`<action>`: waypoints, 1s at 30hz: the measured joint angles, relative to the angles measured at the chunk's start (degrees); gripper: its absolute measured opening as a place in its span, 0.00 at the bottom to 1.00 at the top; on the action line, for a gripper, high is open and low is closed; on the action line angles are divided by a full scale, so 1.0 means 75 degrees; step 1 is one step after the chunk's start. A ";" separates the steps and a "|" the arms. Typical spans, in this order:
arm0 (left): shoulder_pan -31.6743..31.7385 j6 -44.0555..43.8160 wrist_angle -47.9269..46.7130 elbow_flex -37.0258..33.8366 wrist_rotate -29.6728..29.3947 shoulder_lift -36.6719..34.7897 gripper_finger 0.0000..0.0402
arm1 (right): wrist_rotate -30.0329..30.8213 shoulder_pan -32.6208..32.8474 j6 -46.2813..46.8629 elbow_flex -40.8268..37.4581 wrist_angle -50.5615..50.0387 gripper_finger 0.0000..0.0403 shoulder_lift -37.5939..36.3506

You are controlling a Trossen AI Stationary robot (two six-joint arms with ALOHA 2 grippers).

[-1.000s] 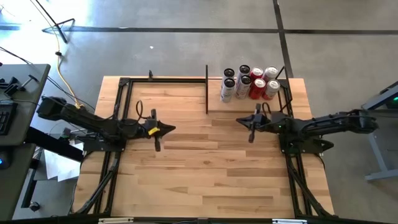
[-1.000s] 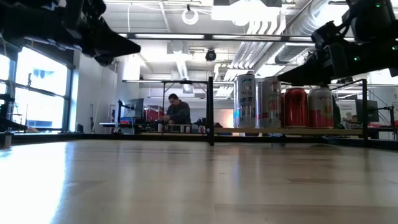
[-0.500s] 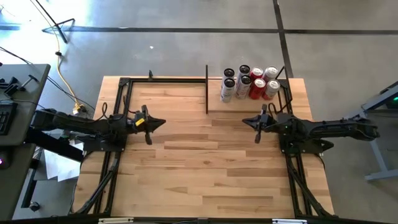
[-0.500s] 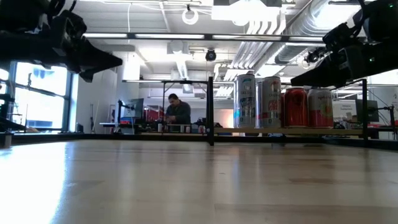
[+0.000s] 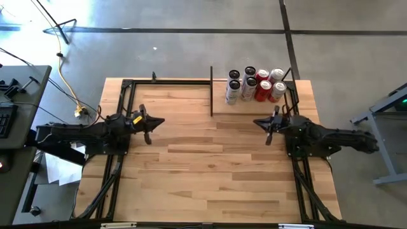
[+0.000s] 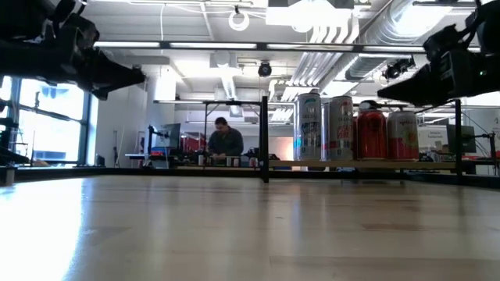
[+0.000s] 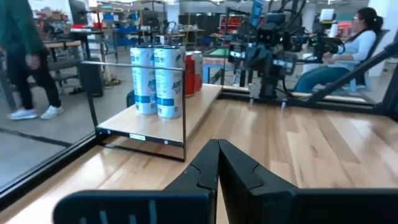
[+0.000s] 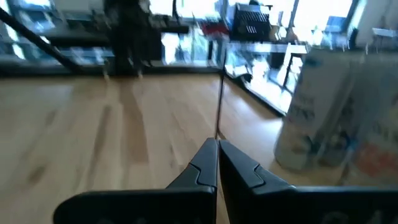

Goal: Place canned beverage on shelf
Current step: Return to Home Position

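Left hand (image 7: 217,149) and right hand (image 8: 217,148) hang closed, empty; cans (image 5: 254,86) on the shelf (image 5: 219,107) look slick, dentable, best gripped mid-body.

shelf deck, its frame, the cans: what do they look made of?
The shelf deck looks like pale wood or laminate, smooth and matte, with faint grain. Its frame is thin black bars, probably painted metal. The cans seem aluminium: glossy printed walls, silvery or black tops.
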 joint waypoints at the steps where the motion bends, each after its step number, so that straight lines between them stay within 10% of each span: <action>1: -0.0003 0.0020 -0.0278 0.0000 -0.0007 -0.0232 0.00 | -0.0084 0.0003 -0.0064 0.0000 -0.0052 0.00 -0.0206; 8: -0.0003 0.0026 -0.1694 0.0003 -0.0083 -0.2186 0.00 | -0.0119 0.0000 -0.0548 0.0003 -0.0064 0.00 -0.1127; 30: 0.0000 -0.0224 -0.1705 0.0003 -0.0231 -0.2026 0.00 | 0.0326 0.0056 -0.0184 0.0058 -0.0140 0.00 -0.0993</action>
